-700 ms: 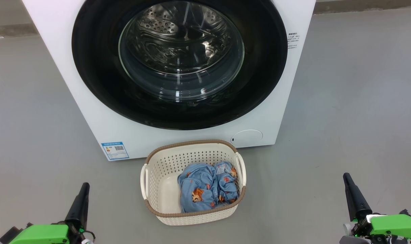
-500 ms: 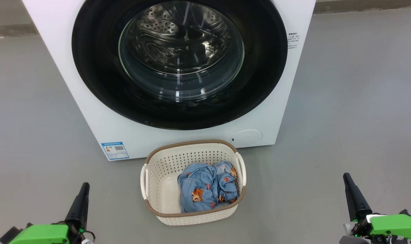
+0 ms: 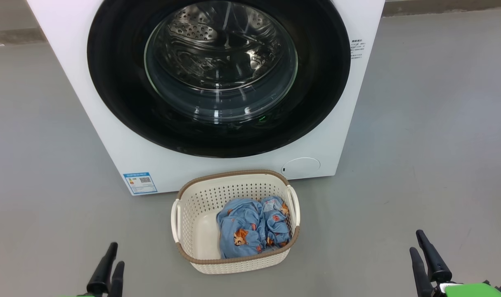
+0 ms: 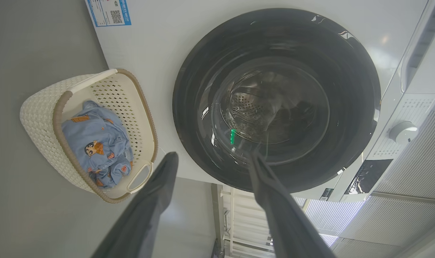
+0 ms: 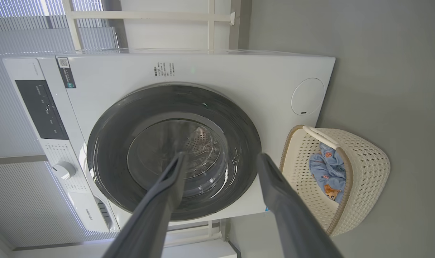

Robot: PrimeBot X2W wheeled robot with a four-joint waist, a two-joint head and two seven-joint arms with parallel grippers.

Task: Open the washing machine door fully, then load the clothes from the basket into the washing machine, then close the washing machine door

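Observation:
The white washing machine point(image 3: 110, 136) stands ahead on the floor. Its door point(image 3: 324, 82), with a black rim and a clear glass bowl, lies flush against its front. In front of it sits the cream basket point(image 3: 184, 218), holding crumpled blue clothes point(image 3: 250, 231) with cartoon prints. My left gripper point(image 3: 115, 255) is at the lower left and my right gripper point(image 3: 415, 241) at the lower right, both open, empty and well short of the basket. In the left wrist view the left gripper point(image 4: 213, 154) points at the door point(image 4: 346, 89). In the right wrist view the right gripper point(image 5: 221, 154) does likewise.
Grey floor point(image 3: 432, 144) lies on both sides of the machine and around the basket. A blue label sticker point(image 3: 140, 182) and a round flap point(image 3: 301, 168) mark the machine's lower front. Its control panel with a dial point(image 5: 63, 169) is at the top.
Both grippers have sunk toward the bottom edge of the head view and opened, so both fingers of each now show. Their green wrist housings have nearly left the picture.

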